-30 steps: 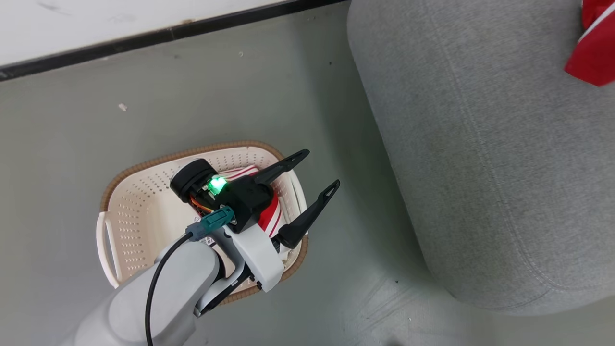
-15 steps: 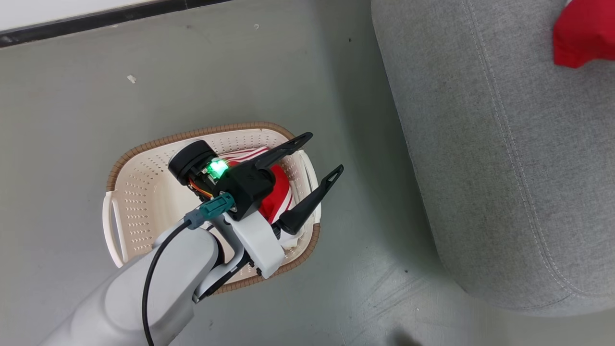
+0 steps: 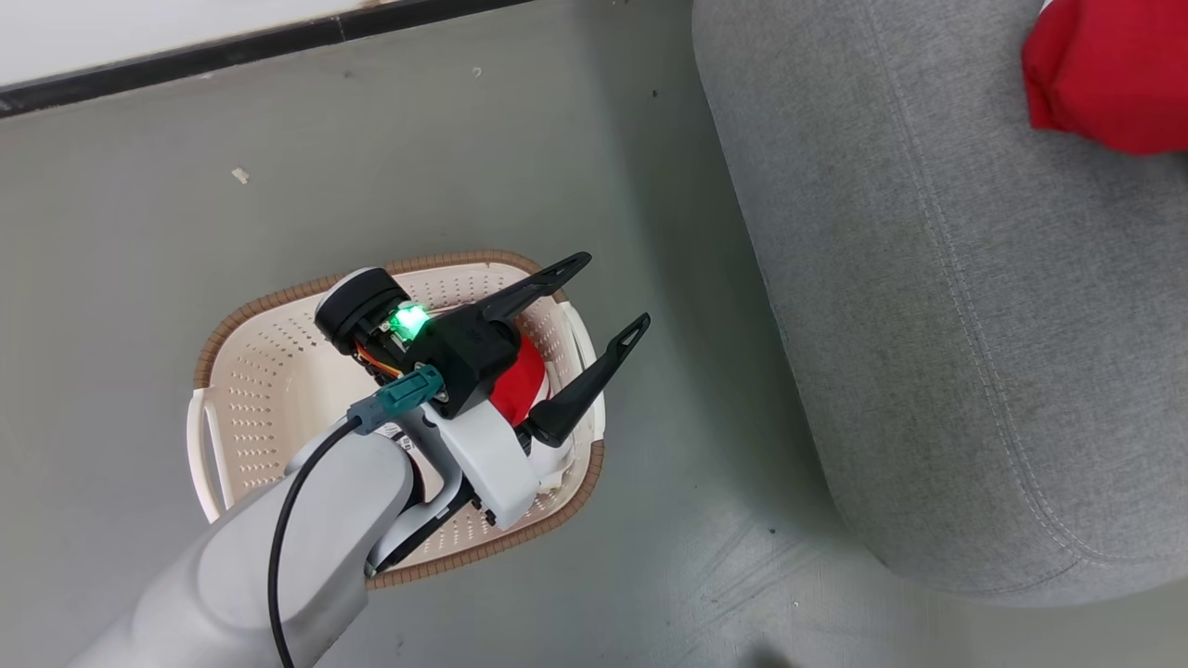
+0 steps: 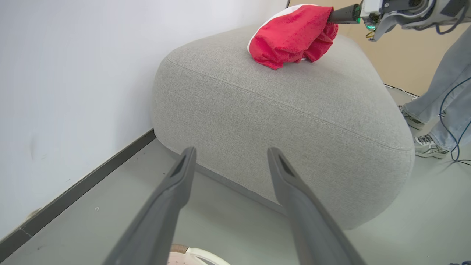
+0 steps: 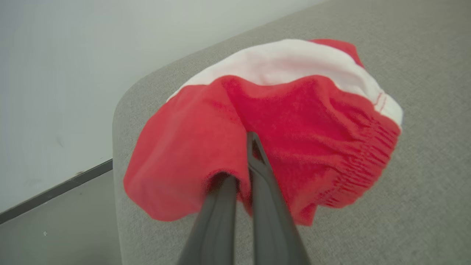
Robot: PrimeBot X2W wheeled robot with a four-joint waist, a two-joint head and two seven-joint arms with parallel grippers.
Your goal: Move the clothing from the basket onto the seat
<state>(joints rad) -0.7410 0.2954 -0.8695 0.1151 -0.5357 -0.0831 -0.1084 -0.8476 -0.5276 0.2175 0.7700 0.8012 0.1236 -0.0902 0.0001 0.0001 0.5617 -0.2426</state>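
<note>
1. The left gripper (image 3: 610,291) hung over the basket (image 3: 269,390), its fingers (image 4: 173,198) spread wide apart and pointing towards the seat (image 3: 928,278).
2. One red garment (image 3: 520,382) with white parts lay inside the basket, against the wall nearest the seat and partly hidden under the left wrist.
3. The basket stood on the grey floor (image 3: 139,278), just beside the seat's rounded corner.
4. The right gripper (image 5: 243,162) had its fingers pinched shut on the other red garment (image 5: 294,121).
5. That bunched garment rested on the seat's top, well away from the edge facing the basket.
6. A person's legs (image 4: 441,84) stood beyond the seat.
</note>
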